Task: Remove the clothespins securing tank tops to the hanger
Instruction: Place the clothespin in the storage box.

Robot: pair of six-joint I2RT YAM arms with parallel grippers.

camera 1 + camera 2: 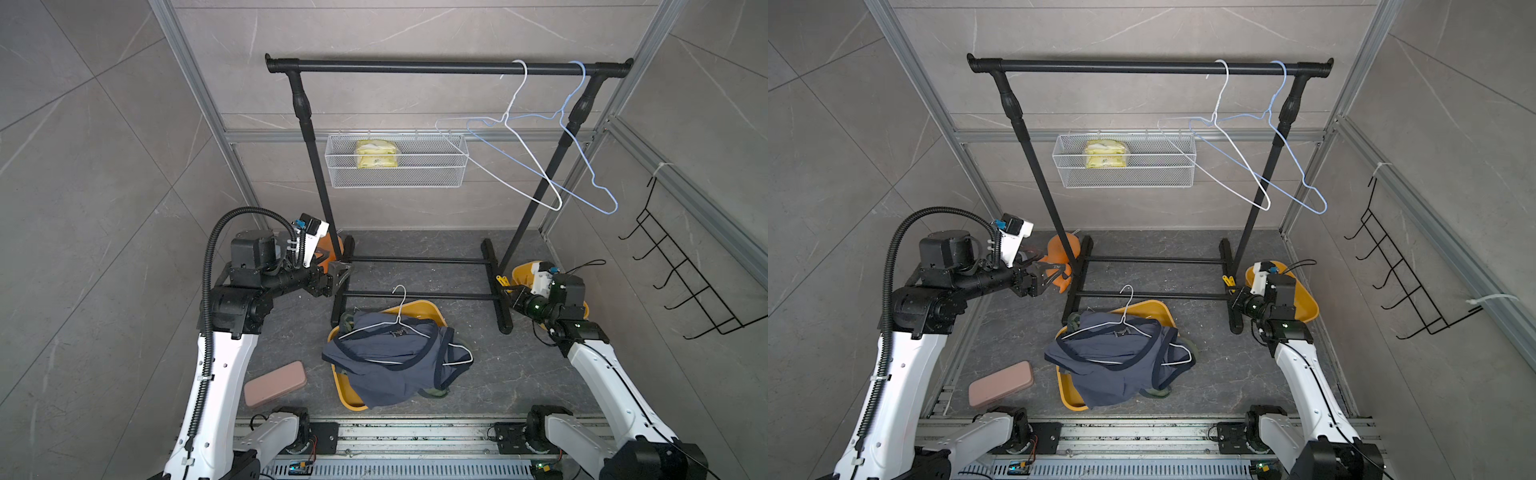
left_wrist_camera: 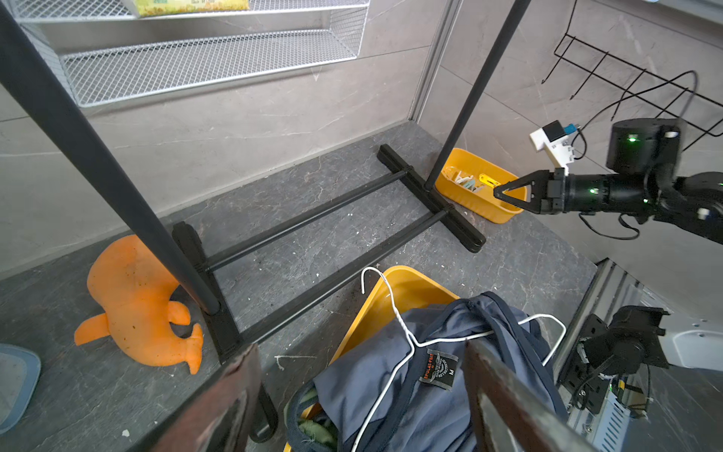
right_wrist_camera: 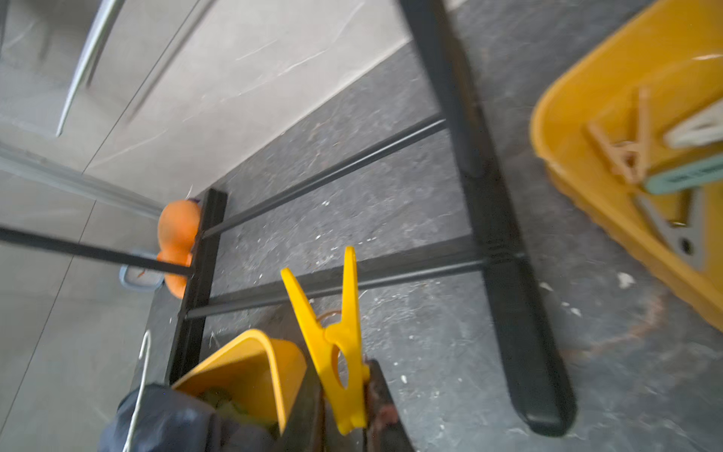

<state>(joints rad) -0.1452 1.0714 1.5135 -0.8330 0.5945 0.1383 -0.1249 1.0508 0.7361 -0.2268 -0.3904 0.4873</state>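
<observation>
Soft, even overhead light fills both top views. They are sharp throughout, with faint shadows, and the wall frame (image 1: 190, 62) leans outward toward the edges. The right wrist view is smeared, worst at the yellow bin (image 3: 610, 51); the yellow clothespin (image 3: 340, 344) reads fairly crisp. The left gripper (image 2: 362, 346) fingers (image 2: 504, 387) loom defocused in the left wrist view.

rack crossbars (image 1: 436, 295) span floor (image 1: 507, 374), room above

Grey tiled walls (image 1: 415, 33), dark floor (image 1: 498, 374), black rack (image 1: 415, 66)
</observation>
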